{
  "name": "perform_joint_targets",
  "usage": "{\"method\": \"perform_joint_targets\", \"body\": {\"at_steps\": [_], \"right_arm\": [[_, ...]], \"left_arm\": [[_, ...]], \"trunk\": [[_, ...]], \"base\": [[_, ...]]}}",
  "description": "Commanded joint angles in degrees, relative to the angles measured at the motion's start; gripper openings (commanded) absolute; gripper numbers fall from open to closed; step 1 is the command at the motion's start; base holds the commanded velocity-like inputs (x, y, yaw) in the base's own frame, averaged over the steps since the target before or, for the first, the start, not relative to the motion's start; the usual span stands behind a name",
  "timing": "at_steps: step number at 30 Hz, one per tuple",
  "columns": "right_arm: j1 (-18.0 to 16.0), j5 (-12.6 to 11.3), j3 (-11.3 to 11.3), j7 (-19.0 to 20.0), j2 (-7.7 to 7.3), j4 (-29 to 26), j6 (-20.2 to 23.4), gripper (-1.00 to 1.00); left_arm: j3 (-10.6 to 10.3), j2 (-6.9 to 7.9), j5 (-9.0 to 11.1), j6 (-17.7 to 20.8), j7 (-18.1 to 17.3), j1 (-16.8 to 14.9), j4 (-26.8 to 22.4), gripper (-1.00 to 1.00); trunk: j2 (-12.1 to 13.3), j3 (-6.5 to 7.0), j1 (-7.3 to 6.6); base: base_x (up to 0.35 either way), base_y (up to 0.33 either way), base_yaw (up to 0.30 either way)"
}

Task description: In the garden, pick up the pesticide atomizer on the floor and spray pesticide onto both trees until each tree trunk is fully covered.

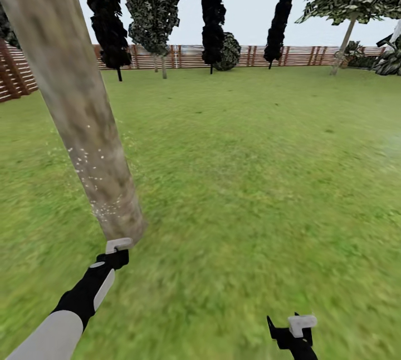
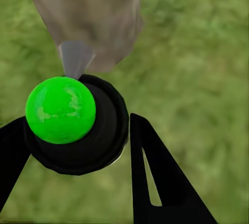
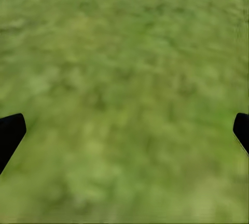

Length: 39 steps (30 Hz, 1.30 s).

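- The tree trunk [image 1: 78,109], thick, blotchy grey-brown, leans across the frame's left, with whitish pesticide [image 1: 92,173] specks low on it.
- The left pincer [image 2: 78,146] grips the pesticide atomizer [image 2: 78,125], black and round with a green ball, beside the trunk's base.
- The right pincer [image 3: 124,130] is spread wide over grass [image 3: 124,53].

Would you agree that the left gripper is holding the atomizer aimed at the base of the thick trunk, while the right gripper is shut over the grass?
Not quite: the right gripper is open, not shut. In the right wrist view its fingertips sit far apart with only grass between them. The rest holds: the left gripper grips the atomizer, aimed at the base of the thick trunk, where pale specks show.
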Motion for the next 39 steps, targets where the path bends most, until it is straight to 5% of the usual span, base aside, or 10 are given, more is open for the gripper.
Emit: {"method": "perform_joint_targets", "body": {"at_steps": [1, 11, 25, 39], "right_arm": [[0.0, 0.0, 0.0, 0.0, 0.00, 0.0, 0.0, 1.00], [0.0, 0.0, 0.0, 0.1, 0.00, 0.0, 0.0, 1.00], [0.0, 0.0, 0.0, 0.1, 0.00, 0.0, 0.0, 1.00], [0.0, 0.0, 0.0, 0.1, 0.00, 0.0, 0.0, 1.00]], "left_arm": [[0.0, 0.02, 0.0, 0.0, 0.0, 0.0, 0.0, -1.00], [0.1, 0.03, 0.0, 0.0, 0.0, 0.0, 0.0, -1.00], [0.0, 0.04, 0.0, 0.0, 0.0, 0.0, 0.0, -1.00], [0.0, 0.04, -0.1, 0.0, 0.1, 0.0, 0.0, -1.00]], "trunk": [[0.0, 0.00, 0.00], [0.0, 0.00, 0.00], [0.0, 0.00, 0.00], [0.0, 0.00, 0.00]], "base": [[0.150, -0.263, 0.272], [0.147, -0.263, 0.264], [0.140, -0.263, 0.035], [0.113, -0.263, 0.268]]}}
